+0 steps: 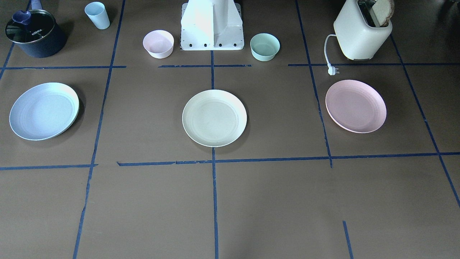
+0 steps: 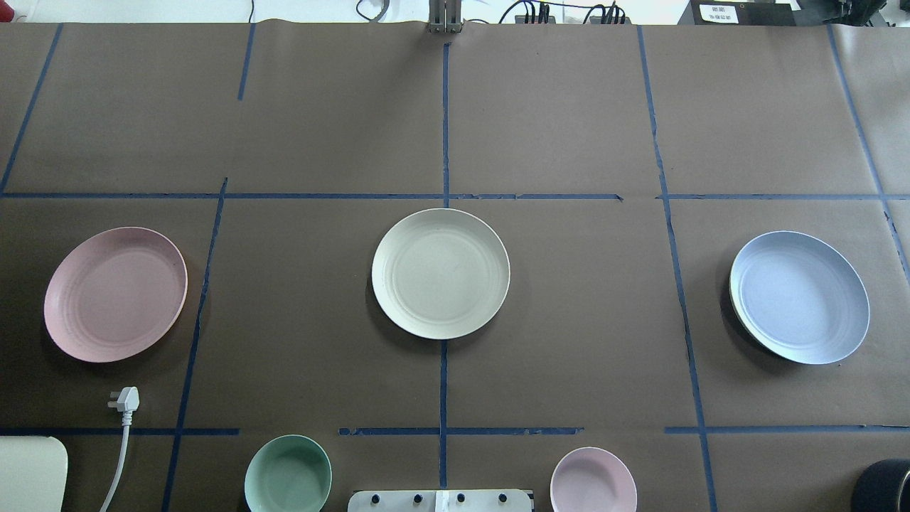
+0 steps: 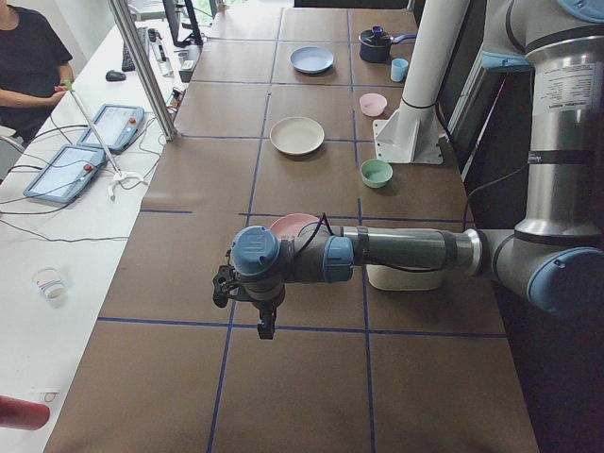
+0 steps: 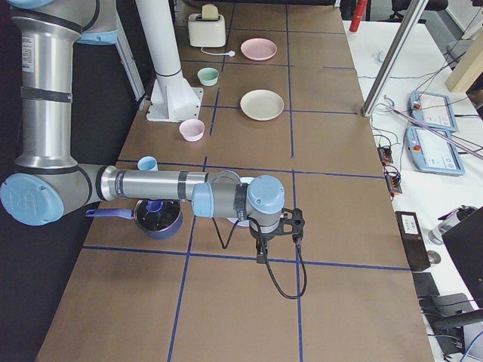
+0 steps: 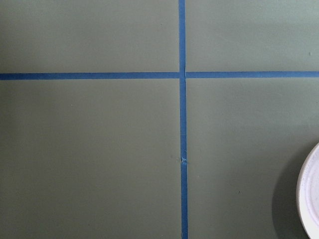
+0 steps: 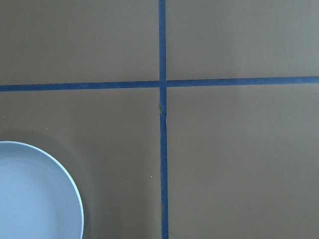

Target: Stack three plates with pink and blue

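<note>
Three plates lie apart in a row on the brown table: the pale pink plate (image 2: 116,294) on the left, the cream plate (image 2: 441,273) in the middle, the pale blue plate (image 2: 799,296) on the right. My left gripper (image 3: 250,307) shows only in the exterior left view, above the table beside the pink plate (image 3: 288,225); I cannot tell whether it is open or shut. My right gripper (image 4: 278,240) shows only in the exterior right view, beside the mostly hidden blue plate; I cannot tell its state. The pink plate's rim (image 5: 311,194) and the blue plate (image 6: 35,194) show in the wrist views.
Near the robot's base (image 1: 212,25) stand a small pink bowl (image 2: 593,480) and a mint-green bowl (image 2: 288,474). A cream toaster (image 1: 362,32) with its plug (image 2: 126,400) is by the pink plate. A dark pot (image 1: 36,34) and a blue cup (image 1: 97,15) are by the blue plate.
</note>
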Robot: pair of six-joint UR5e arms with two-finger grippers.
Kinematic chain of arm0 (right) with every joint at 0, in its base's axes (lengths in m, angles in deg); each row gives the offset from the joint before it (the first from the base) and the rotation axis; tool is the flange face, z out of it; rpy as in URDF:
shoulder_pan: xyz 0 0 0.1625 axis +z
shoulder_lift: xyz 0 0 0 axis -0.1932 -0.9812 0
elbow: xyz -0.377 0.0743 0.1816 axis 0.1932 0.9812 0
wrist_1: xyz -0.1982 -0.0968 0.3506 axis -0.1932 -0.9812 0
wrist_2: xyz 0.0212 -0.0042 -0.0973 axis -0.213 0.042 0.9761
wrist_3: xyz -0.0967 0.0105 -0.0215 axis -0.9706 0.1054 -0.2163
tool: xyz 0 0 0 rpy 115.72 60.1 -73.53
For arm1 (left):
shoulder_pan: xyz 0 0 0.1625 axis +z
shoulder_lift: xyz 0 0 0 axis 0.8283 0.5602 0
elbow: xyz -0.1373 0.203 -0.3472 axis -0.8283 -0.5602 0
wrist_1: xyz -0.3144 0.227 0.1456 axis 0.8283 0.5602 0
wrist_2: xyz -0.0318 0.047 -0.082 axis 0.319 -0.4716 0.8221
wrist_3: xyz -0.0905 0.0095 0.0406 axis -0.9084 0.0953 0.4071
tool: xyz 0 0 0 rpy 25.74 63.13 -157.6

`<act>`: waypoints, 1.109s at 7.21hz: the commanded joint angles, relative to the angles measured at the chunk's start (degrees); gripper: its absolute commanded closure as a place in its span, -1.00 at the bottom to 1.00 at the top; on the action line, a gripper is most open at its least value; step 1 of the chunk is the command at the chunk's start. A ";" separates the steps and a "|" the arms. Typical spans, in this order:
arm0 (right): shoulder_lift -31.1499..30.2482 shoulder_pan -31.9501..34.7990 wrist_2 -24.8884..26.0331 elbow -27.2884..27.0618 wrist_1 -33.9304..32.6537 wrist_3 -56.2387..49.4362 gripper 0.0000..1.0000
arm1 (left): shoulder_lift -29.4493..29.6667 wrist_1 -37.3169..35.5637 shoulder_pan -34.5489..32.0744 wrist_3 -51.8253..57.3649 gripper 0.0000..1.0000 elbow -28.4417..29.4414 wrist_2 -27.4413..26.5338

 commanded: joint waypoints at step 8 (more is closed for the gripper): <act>0.14 0.00 0.00 -0.57 0.00 0.00 -1.00 | -5.52 23.60 8.93 -26.15 -1.00 -0.78 0.03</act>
